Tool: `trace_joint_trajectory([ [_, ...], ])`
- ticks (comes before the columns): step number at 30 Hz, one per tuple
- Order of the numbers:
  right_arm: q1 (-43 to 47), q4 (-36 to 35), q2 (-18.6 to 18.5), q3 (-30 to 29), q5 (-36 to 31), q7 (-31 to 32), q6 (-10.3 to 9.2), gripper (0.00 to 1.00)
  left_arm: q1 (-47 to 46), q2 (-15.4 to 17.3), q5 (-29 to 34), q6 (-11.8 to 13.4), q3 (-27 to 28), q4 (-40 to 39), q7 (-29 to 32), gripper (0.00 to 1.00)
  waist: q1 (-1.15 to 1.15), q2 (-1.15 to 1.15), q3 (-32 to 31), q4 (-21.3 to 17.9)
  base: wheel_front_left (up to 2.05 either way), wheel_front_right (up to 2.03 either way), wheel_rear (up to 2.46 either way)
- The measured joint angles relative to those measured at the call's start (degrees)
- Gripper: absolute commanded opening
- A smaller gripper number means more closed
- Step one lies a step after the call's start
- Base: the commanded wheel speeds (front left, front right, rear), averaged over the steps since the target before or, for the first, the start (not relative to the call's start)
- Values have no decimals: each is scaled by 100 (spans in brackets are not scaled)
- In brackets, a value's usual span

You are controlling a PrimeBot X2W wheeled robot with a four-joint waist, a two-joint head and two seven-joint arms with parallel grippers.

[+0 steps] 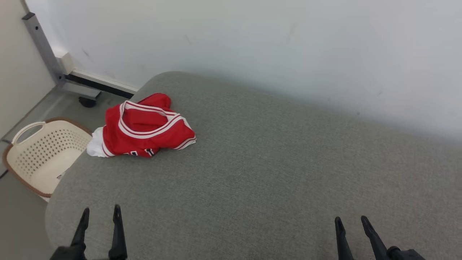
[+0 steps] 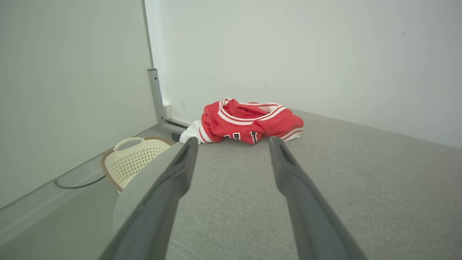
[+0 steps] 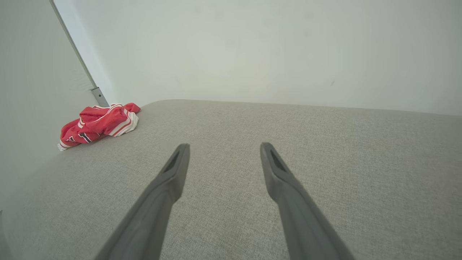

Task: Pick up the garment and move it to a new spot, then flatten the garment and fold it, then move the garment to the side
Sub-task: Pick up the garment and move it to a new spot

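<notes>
1. Head view: the red garment (image 1: pixel 144 128) carries black-and-white lettering along its lower fold, too crumpled to read.
2. The left gripper (image 1: pixel 101 215) and right gripper (image 1: pixel 351 221) both have their fingers parted and hold nothing, at the near edge of the grey cushion (image 1: pixel 270 162).
3. The garment, trimmed with white stripes, lies bunched at the woven-textured cushion's far left corner. A perforated cream basket (image 1: pixel 43 155) with a brown rim sits just off the cushion's left edge.

Bright, soft, even light, faint shadow along the wall (image 1: pixel 252 36); wrist views bow toward their edges.
</notes>
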Motion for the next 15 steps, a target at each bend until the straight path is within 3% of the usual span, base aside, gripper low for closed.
trace_joint_trajectory([
  [10,-543,-47,5,-107,-168,0,0,100,-1791,421,-216,-70,256,1294,1,100,1,0,375,-934,0,0,0],
  [15,-1021,-111,3,-77,-144,0,0,100,-3193,1077,-636,-98,622,2424,431,100,2,1,929,-1751,0,0,0],
])
